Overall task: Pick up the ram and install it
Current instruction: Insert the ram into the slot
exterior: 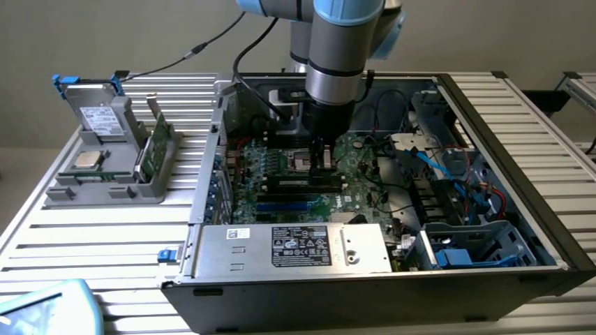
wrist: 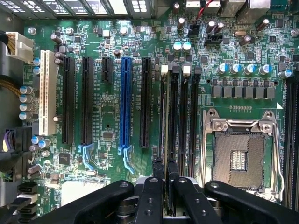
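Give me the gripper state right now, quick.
Gripper: closed on the ram, held edge-on at the memory slots beside the empty processor socket.

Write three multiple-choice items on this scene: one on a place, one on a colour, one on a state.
1. The gripper hangs over:
A) the motherboard inside the case
B) the grey holder outside the case
C) the power supply

2. Among the long black slots, one slot is:
A) red
B) blue
C) yellow

3. The processor socket is:
A) empty
B) under a fan
C) holding a chip

Answers:
1 A, it reaches down into the open case above the board.
2 B, the wrist view shows it blue beside black ones.
3 A, bare contacts show inside its metal frame.
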Robot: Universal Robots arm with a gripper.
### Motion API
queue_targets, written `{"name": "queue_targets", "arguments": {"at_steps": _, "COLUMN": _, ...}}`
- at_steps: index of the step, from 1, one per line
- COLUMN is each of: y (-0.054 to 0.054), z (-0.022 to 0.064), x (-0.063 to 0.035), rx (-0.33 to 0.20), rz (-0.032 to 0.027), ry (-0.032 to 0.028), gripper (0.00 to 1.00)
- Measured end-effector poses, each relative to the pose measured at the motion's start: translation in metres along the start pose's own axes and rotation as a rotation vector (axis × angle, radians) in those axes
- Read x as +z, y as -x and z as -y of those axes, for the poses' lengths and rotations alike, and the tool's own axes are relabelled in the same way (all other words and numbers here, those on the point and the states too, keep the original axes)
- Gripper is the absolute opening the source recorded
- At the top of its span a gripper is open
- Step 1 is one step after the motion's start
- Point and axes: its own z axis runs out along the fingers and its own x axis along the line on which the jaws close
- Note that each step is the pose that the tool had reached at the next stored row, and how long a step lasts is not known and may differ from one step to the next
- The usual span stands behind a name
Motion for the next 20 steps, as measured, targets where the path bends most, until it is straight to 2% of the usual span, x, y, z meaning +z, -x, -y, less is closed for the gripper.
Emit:
{"name": "queue_targets", "arguments": {"at_steps": 13, "y": 0.0038, "z": 0.0019, "x": 0.0003, "rx": 0.0, "rz": -0.0002, "ry": 0.0017, "gripper": 0.14}}
{"name": "queue_targets", "arguments": {"at_steps": 17, "y": 0.0042, "z": 0.002, "x": 0.0005, "rx": 0.001, "rz": -0.0046, "ry": 0.0018, "gripper": 0.14}}
{"name": "queue_targets", "arguments": {"at_steps": 20, "y": 0.0043, "z": 0.002, "x": 0.0011, "rx": 0.001, "rz": -0.0108, "ry": 0.002, "gripper": 0.14}}
